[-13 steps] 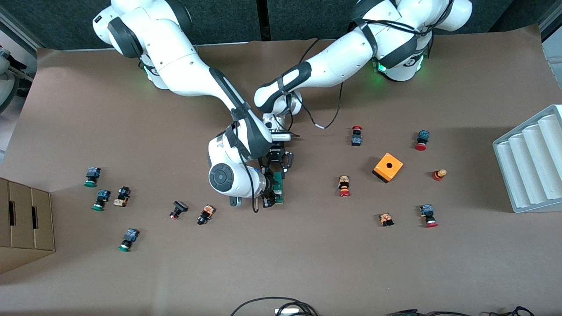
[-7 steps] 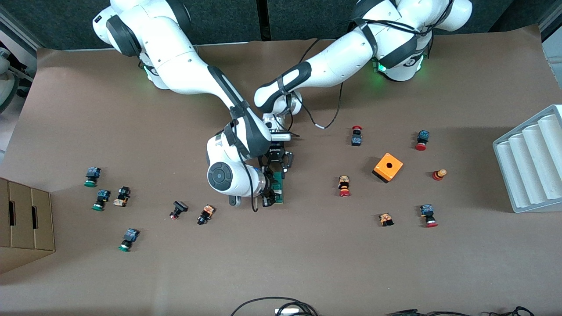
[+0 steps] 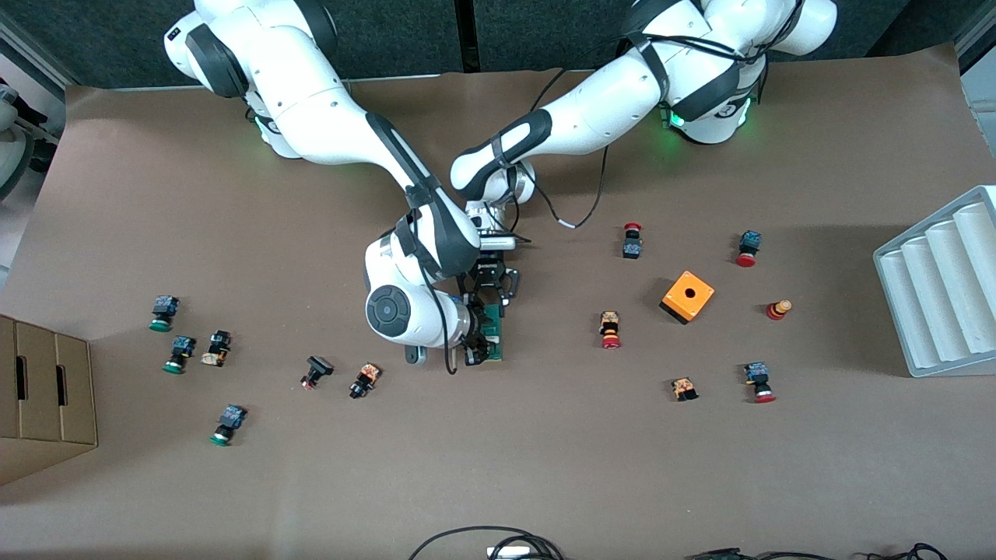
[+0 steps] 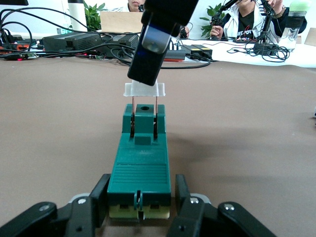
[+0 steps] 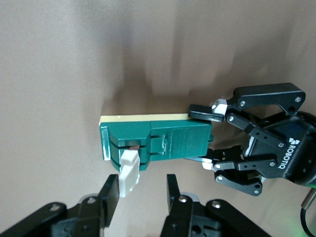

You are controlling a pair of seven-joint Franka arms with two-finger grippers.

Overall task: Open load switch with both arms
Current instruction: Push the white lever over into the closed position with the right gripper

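Switch: the green load switch (image 3: 493, 334) lies flat near the middle of the brown table (image 3: 545, 467); its long side runs from 12 o'clock to 6 o'clock in the front view; it has a cream strip along its bottom edge
White piece: the white sliding piece (image 4: 143, 89) is lifted up above the switch on two thin metal pins; it is at the end of the switch nearer to the front camera
Left claw: the left gripper (image 4: 140, 203) is pressed together on the end of the switch nearer to the robots; one black finger (image 4: 98, 195) touches each side of the green body
Right claw: the right gripper (image 5: 140, 195) is at the other end of the switch; it is open at the white piece, not yet pinching it; in the left wrist view its black and blue finger (image 4: 154, 42) comes down onto the white piece from above
Arms: both white arms meet over the switch; the right arm's big round joint (image 3: 391, 311) sits at 9 o'clock from the switch
Orange cube: an orange cube with a hole (image 3: 687, 296) sits well apart from the switch, at 3 o'clock, toward the left arm's end of the table
Buttons: small red and green push-buttons are spread over the table on both sides of the switch
Tray: a grey ridged tray (image 3: 934, 288) is at the left arm's end of the table
Box: a cardboard box (image 3: 47, 393) is at the right arm's end of the table
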